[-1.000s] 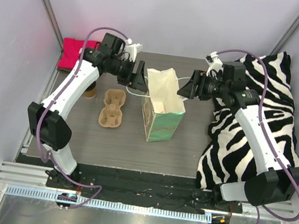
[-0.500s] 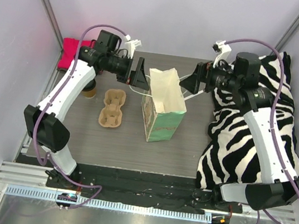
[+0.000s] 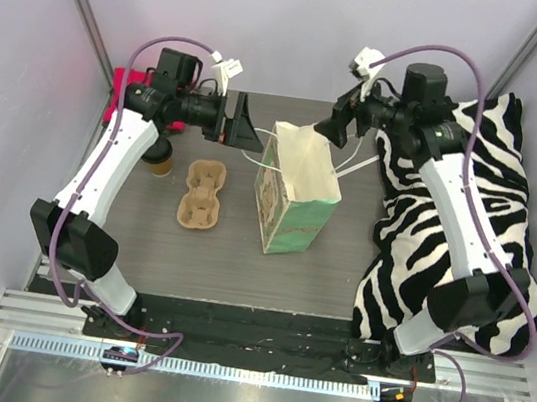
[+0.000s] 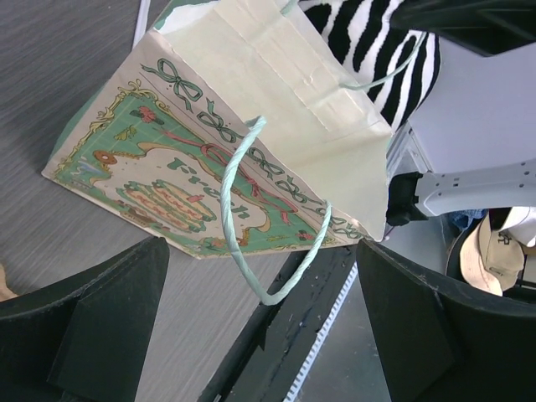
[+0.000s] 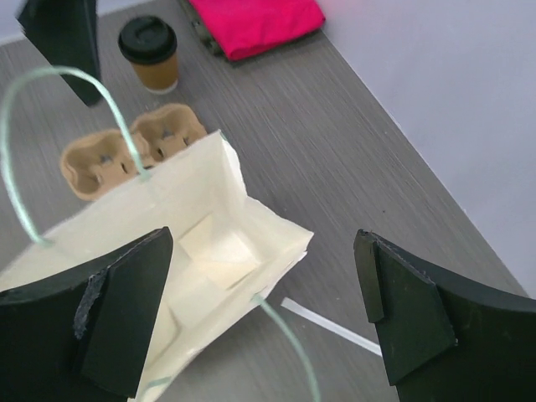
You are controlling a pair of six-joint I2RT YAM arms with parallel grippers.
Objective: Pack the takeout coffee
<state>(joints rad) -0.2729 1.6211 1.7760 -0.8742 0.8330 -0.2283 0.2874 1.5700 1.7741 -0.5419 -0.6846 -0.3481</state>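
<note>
The takeout coffee (image 5: 152,54), a tan paper cup with its black lid on, stands at the table's left back; in the top view the cup (image 3: 161,166) is partly hidden under my left arm. The white-and-green paper bag (image 3: 294,200) stands upright and open mid-table. My left gripper (image 3: 247,135) hovers open just left of the bag's mouth, and in its wrist view the gripper (image 4: 264,335) is empty, with the bag's loose handle (image 4: 239,209) hanging between the fingers. My right gripper (image 3: 332,132) is open behind the bag's right rim, and its wrist view shows the gripper (image 5: 264,318) empty above the bag (image 5: 193,260).
A beige pulp cup carrier (image 3: 202,193) lies between cup and bag. A red cloth (image 3: 123,88) sits at the back left corner. A zebra-striped cushion (image 3: 468,221) fills the right side. A thin white strip (image 5: 327,322) lies on the table to the right of the bag.
Both grippers have opened wide and drawn back from the bag's mouth, the left one up, the right one up and toward the back. The bag's handles hang free.
</note>
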